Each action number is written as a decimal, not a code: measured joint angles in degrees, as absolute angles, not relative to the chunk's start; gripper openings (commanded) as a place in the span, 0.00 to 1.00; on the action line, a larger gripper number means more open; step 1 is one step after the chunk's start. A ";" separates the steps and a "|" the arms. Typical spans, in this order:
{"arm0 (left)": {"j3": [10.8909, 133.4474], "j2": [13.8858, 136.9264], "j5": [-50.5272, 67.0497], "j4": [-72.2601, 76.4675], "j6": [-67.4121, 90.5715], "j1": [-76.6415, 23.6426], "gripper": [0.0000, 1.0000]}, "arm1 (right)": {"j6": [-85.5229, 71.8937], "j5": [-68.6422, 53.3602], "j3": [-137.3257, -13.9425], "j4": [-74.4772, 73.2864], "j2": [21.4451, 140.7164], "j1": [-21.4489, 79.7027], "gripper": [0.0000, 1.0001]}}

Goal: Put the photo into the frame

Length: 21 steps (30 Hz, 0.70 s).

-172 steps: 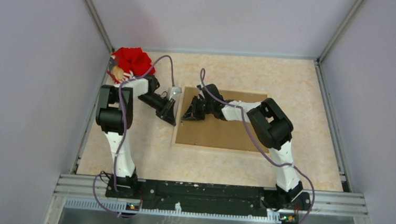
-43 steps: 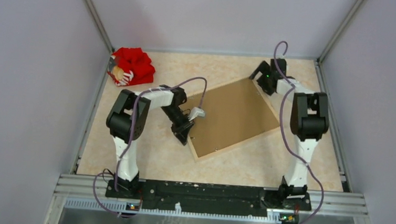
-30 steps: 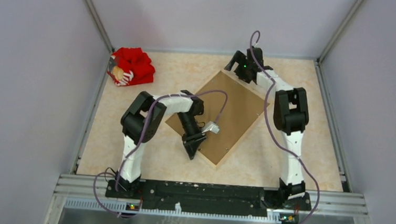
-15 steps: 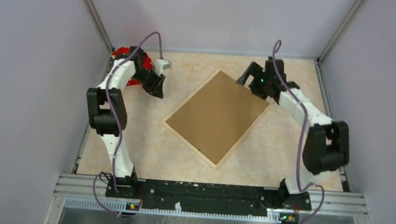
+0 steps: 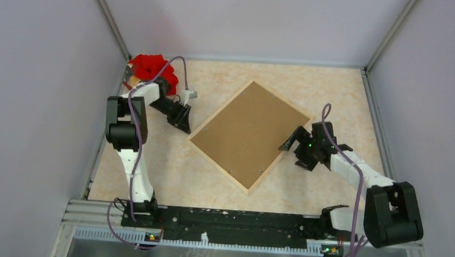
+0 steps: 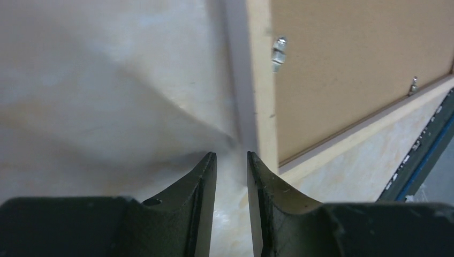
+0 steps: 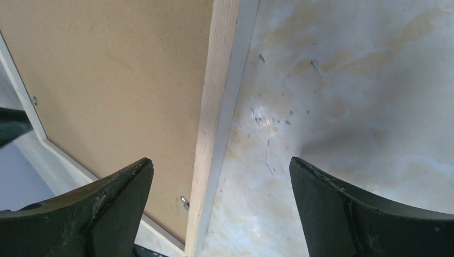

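1. Left wrist view: your left gripper point(image 6: 232, 160) is near a corner of the frame point(image 6: 261, 80), jaws narrowly parted, nothing between them.
2. Frame lies back-up, skewed on the worktop point(image 5: 336, 94), brown backing board point(image 5: 249, 136) inside.
3. Your right gripper point(image 7: 219, 160) is spread wide over the frame's right rail, holding nothing.

frame point(image 7: 214, 107): pale bare wood rails, smooth, matt
backing board point(image 5: 249, 133): brown fibreboard, matt, even
clips point(image 6: 278, 51): shiny metal
table point(image 5: 336, 100): marbled beige, smooth, faint sheen
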State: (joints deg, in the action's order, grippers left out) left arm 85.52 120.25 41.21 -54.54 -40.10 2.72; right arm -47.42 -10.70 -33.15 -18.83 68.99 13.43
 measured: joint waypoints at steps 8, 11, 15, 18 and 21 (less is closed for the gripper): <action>75.00 113.51 40.60 -54.22 -44.38 -6.26 0.35 | -47.48 -15.88 -40.80 -10.63 84.29 9.37 0.98; 71.50 111.11 39.86 -54.50 -46.52 -10.17 0.35 | -46.52 -15.18 -46.02 -9.63 89.43 7.84 0.98; 69.45 110.10 40.23 -56.40 -48.53 -14.48 0.35 | -44.56 -12.69 -50.85 -10.39 91.68 7.81 0.98; 69.19 110.08 40.49 -57.06 -49.41 -15.42 0.36 | -42.63 -9.02 -55.02 -13.32 91.68 7.66 0.95; 69.38 110.08 40.38 -57.71 -50.00 -14.06 0.38 | -41.23 -5.21 -57.39 -15.14 90.52 7.44 0.84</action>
